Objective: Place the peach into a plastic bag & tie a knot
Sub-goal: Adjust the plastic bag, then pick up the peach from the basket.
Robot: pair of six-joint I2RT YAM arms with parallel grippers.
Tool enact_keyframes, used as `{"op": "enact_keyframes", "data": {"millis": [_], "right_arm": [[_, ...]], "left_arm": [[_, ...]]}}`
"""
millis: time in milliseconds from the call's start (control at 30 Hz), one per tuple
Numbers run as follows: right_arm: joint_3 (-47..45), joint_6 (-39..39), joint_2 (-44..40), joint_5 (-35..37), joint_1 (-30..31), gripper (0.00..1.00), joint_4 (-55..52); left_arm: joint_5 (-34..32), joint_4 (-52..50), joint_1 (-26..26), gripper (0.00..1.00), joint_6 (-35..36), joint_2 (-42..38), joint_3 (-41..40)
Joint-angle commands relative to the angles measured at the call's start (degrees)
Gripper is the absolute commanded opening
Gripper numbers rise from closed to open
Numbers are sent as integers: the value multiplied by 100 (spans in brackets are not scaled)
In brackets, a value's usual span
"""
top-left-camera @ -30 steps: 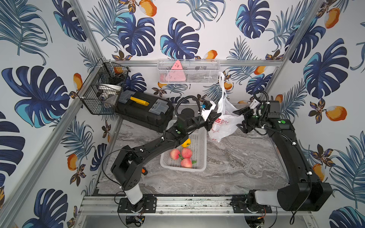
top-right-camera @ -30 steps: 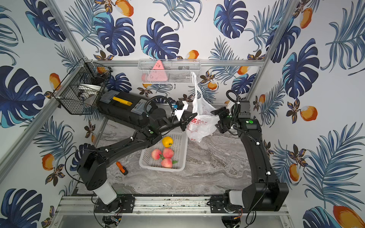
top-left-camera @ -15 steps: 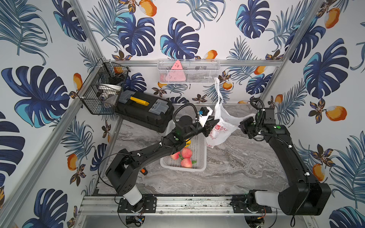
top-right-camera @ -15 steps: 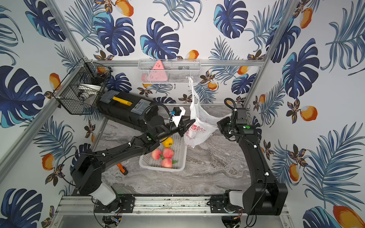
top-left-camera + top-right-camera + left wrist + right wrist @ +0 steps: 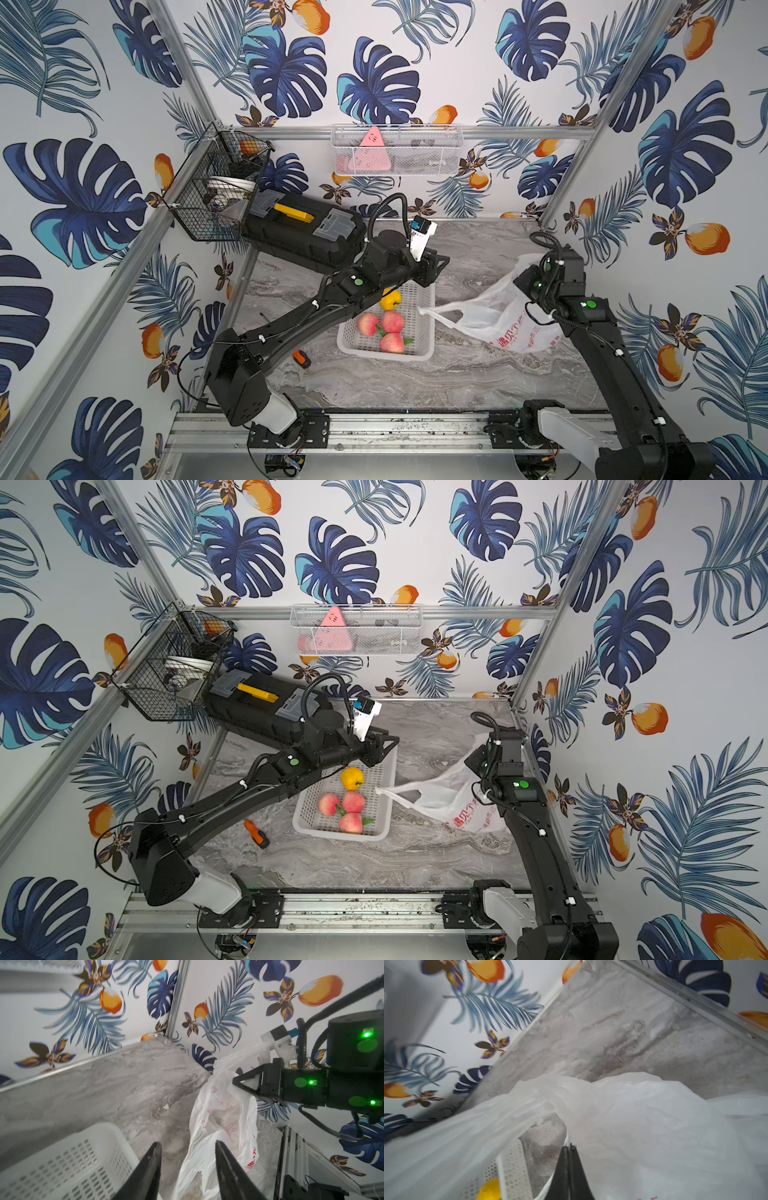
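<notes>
The bag point(image 5: 511, 316) is slumping on the right side of the table point(image 5: 457, 382). Its body is sitting close to the right wall rail point(image 5: 577, 166), and one handle is reaching the right rim of the basket point(image 5: 424, 357). The right gripper point(image 5: 569, 1147) is pinching the bag's rim, jaws closed on the film. The left gripper point(image 5: 188, 1144) is hovering over the basket's far end, jaws parted and clear of the bag. Three peaches point(image 5: 392, 322) are lying in the basket beside a pepper point(image 5: 390, 300). Bare marble is lying open in front of the basket and bag, and between the two grippers. The toolbox point(image 5: 307, 232) is crowding the far left corner. Half a second ago the bag was hanging higher and nearer the middle, with the left gripper at it. It has since dropped and drifted right, the left jaws have let go, and the right arm has drawn toward the wall.
</notes>
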Motion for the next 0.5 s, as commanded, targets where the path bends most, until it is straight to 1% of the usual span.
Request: {"op": "enact_keyframes", "data": {"millis": [0, 100, 233, 367, 467], "right_arm": [[-642, 232, -466, 119, 0, 0, 605], [-765, 171, -662, -91, 0, 0, 773], [-475, 130, -464, -649, 0, 0, 961], [72, 318, -214, -1157, 0, 0, 1249], [556, 577, 13, -1472, 0, 0, 1207]], "left_arm": [[-310, -1389, 8, 46, -177, -242, -98], [-582, -2290, 52, 47, -18, -343, -3], [-604, -3379, 362, 47, -62, -280, 212], [-492, -3885, 900, 49, -64, -365, 84], [-448, -4116, 1225, 57, 49, -349, 6]]}}
